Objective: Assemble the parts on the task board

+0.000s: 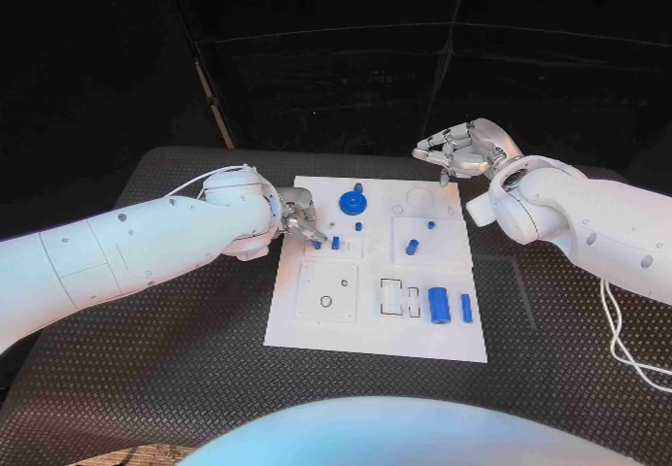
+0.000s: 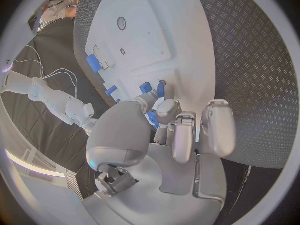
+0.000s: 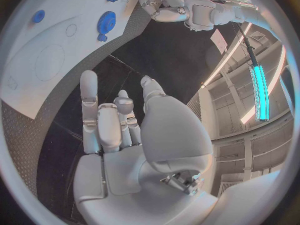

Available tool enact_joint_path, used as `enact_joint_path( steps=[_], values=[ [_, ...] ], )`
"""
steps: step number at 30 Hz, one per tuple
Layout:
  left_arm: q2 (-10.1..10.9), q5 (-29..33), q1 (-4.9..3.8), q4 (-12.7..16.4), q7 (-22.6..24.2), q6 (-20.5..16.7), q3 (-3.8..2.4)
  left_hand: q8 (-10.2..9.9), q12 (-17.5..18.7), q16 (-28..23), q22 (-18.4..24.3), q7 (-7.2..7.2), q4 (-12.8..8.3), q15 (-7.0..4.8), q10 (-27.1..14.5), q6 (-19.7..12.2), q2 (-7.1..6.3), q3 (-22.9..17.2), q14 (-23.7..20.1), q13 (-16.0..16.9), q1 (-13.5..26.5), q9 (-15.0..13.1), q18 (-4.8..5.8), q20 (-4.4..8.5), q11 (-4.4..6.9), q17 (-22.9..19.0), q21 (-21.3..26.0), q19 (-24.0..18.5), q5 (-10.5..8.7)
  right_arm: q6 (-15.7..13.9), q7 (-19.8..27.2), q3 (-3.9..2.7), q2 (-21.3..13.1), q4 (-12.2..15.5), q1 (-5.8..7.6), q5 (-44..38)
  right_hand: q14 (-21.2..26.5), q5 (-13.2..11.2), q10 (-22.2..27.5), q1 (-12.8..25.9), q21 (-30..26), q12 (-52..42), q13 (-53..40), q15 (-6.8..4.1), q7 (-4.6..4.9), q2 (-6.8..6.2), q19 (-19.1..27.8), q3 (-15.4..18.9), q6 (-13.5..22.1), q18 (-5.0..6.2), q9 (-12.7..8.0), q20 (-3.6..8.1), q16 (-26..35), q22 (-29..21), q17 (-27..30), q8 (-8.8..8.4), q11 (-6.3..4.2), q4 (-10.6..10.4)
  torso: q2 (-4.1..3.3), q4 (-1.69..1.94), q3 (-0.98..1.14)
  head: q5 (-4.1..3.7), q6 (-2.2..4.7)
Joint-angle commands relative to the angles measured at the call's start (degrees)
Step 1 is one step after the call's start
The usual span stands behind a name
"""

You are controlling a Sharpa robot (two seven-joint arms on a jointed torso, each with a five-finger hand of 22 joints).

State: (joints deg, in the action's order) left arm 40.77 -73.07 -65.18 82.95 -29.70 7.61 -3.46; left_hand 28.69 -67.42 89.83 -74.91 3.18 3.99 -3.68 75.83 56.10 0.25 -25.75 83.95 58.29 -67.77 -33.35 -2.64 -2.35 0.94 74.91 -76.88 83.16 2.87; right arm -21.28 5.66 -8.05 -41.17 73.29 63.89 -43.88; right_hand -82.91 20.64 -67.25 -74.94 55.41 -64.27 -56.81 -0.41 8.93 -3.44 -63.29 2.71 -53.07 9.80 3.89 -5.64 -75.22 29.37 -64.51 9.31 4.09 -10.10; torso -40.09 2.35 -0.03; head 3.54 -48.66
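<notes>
Parts in blue are lying across the white task board (image 1: 376,335), which is sitting flat in the middle of the black ribbed tabletop (image 1: 154,379) with a dark room behind it. A blue gear (image 1: 352,203) is standing near the board's far edge, a blue cylinder (image 1: 438,305) is lying toward its near right, and a small blue peg (image 1: 335,243) is standing at its left side. The left hand (image 1: 295,217) is reaching onto the board's left edge, its fingers (image 2: 164,110) closing around the peg. The right hand (image 1: 458,149) is hovering beyond the board's far right corner, fingers curled inward on nothing.
</notes>
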Motion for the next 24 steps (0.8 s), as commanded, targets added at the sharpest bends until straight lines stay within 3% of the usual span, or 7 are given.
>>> enact_joint_path(
  steps=[1, 24],
  values=[
    [0.03, -0.41, 0.33, 0.05, -0.55, 1.93, 0.19, 0.19, 0.07, 0.17, -5.14, -0.21, -6.23, -0.43, 0.36, -0.03, 0.45, -6.67, 6.05, -0.03, 0.14, 0.07, -0.65, 0.07, 0.19, 15.09, -0.13, 0.39, 0.16, 0.35, 0.40, -0.04, -0.01, 0.07, 0.11, -0.05, -0.13, 0.28, -0.07, 0.03, 0.02, -0.19, 0.01, 0.03, -0.08, 0.55, -0.33, 0.08, 0.25, 0.42, 0.08, -0.12, -0.08, 0.04, -0.04, 0.21, -0.14, -0.36, -0.01, 0.03, 0.00, 0.02, -0.07],
    [-0.12, -0.40, 0.40, 0.15, -0.73, 2.61, 0.18, 1.07, -0.18, 0.17, -5.58, -0.41, -6.56, -0.53, 0.70, 0.15, -0.12, -8.30, 6.05, 0.21, 1.52, -0.60, -0.53, 0.14, 0.33, 15.09, -0.56, 0.67, 0.17, 0.42, 0.43, -0.04, 0.07, 0.03, 0.11, -0.05, -0.13, 0.28, -0.07, 0.03, 0.02, -0.19, 0.01, 0.03, -0.08, 0.55, -0.33, 0.08, 0.25, 0.42, 0.08, -0.12, -0.08, 0.04, -0.04, 0.21, -0.14, -0.36, -0.03, -0.03, 0.04, 0.15, -0.42]
  ],
)
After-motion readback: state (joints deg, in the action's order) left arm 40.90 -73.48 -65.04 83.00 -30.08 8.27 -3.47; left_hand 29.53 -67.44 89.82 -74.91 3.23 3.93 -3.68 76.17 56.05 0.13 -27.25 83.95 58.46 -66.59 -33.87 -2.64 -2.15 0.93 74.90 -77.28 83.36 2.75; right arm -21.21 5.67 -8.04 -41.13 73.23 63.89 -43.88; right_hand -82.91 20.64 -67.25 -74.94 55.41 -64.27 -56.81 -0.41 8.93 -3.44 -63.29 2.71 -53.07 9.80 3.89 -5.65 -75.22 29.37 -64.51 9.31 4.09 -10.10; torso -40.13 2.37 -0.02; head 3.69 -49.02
